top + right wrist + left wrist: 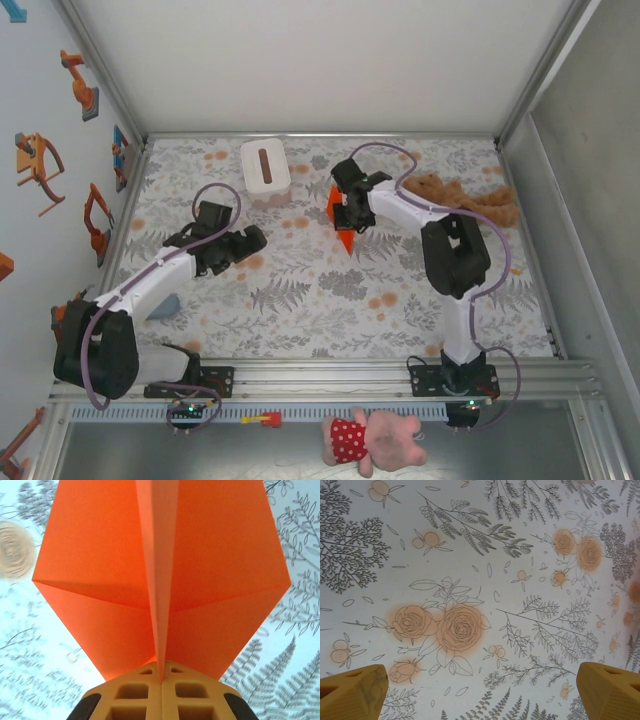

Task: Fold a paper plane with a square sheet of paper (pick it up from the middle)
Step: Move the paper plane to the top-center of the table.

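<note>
Looking down on a flowered tablecloth (330,290), with two white robot arms reaching in from the near edge. Showing the right claw (347,208) around the middle of the far half, pinching a folded piece of orange paper (345,240), one pointed orange tip poking out toward the near side. Seeing, from the right wrist, yellow fingers (135,695) pressing together on the paper's centre crease, two creased wings fanning out to either side over the cloth. Showing the left claw (245,243) well apart to the left, spreading wide and gripping nothing, its yellow fingertips (352,692) sitting in the two lower corners of the wrist view over bare cloth. Placing a white tissue box (265,166) near the far edge, left of the right claw, and a tan plush toy (470,195) lying just right of the right arm.
</note>
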You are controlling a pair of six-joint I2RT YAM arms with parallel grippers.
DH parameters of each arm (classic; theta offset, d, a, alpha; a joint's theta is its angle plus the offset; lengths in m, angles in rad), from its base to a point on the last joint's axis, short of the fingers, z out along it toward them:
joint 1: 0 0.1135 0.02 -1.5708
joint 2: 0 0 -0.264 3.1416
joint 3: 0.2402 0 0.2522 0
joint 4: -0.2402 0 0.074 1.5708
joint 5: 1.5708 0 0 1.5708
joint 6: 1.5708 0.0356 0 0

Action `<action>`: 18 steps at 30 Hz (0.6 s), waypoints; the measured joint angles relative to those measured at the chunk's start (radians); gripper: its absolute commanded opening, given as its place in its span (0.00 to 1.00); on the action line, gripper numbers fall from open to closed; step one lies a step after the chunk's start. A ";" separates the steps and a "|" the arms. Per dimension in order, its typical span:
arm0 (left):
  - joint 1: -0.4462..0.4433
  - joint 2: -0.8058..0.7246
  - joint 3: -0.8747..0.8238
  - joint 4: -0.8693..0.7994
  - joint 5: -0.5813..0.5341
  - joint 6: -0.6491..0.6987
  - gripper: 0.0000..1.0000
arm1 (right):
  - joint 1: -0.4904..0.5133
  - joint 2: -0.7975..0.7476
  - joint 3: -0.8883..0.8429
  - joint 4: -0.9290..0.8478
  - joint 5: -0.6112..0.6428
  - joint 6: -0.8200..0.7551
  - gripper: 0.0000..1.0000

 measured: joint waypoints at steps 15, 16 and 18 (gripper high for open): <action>0.000 0.002 -0.001 -0.020 -0.010 0.005 0.96 | -0.019 0.075 0.058 -0.055 0.001 -0.031 0.15; 0.000 0.003 -0.001 -0.020 -0.010 0.005 0.96 | -0.019 0.076 0.058 -0.055 0.001 -0.031 0.15; 0.000 0.004 -0.001 -0.020 -0.010 0.005 0.96 | -0.019 0.081 0.058 -0.055 0.000 -0.030 0.15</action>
